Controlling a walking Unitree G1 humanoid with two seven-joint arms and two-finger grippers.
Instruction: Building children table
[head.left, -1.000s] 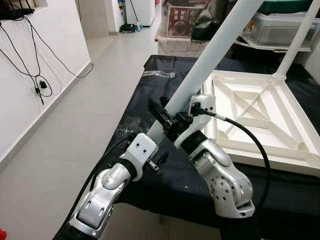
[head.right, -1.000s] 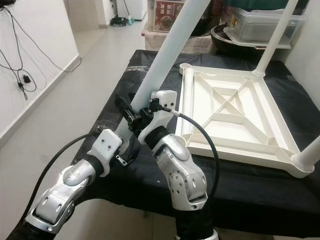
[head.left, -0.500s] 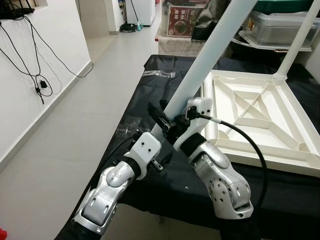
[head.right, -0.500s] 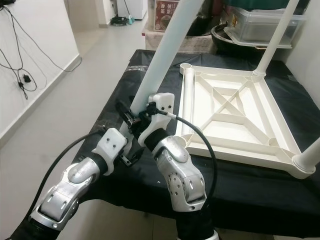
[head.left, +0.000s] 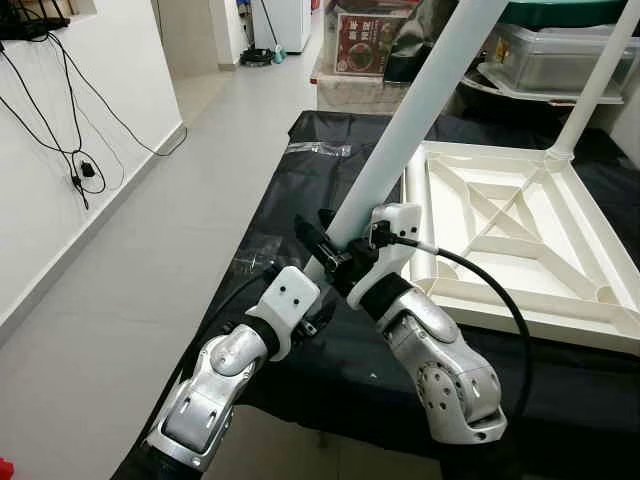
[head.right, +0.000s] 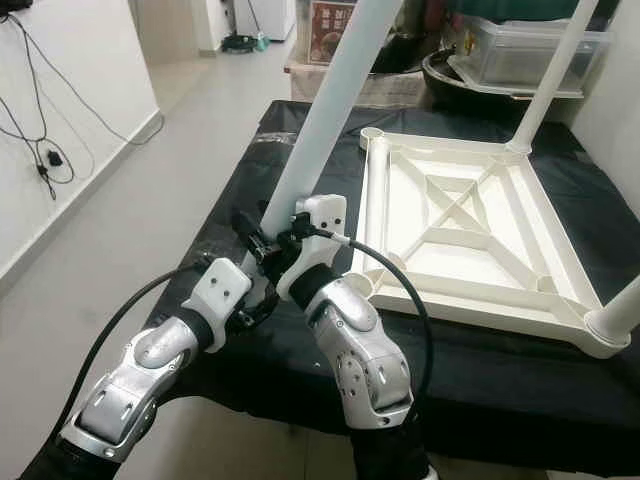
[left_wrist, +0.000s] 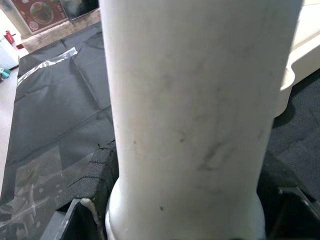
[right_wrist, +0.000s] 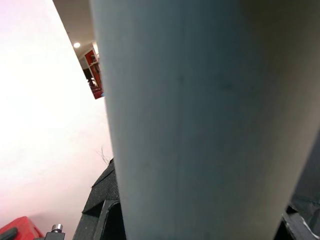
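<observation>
Left eye view: I see both arms meeting mid-frame on the white table leg (head.left: 410, 120), which runs diagonally from centre up to the top edge, right of middle. The right gripper (head.left: 335, 262) is clamped on the leg's lower end, black fingers on either side of the tube. The left gripper (head.left: 318, 318) sits just below and left of it, at the base of the leg; I can't tell from here whether its fingers are closed on anything. The upside-down white tabletop (head.left: 520, 235) lies on the black-covered work table (head.left: 300, 190) at right of frame, ribbed underside up. One fitted leg (head.left: 592, 85) stands in its far corner, upper right. Grey floor and white wall with hanging cables (head.left: 60, 110) fill the left side.

Right eye view: same scene. The leg (head.right: 335, 110) rises from centre to the top edge, its lower end at the table's near-left area, beside the tabletop's left rim (head.right: 372, 200). A second fitted leg (head.right: 618, 320) shows at the lower right corner of the tabletop.

Left wrist view: the leg (left_wrist: 195, 115) is right in front of the camera, centre frame, black cloth (left_wrist: 60, 100) behind it at left. Finger state is still unclear here.

Right wrist view: the leg (right_wrist: 200, 120) takes up the centre and right of the frame, very close; pale wall at left.
</observation>
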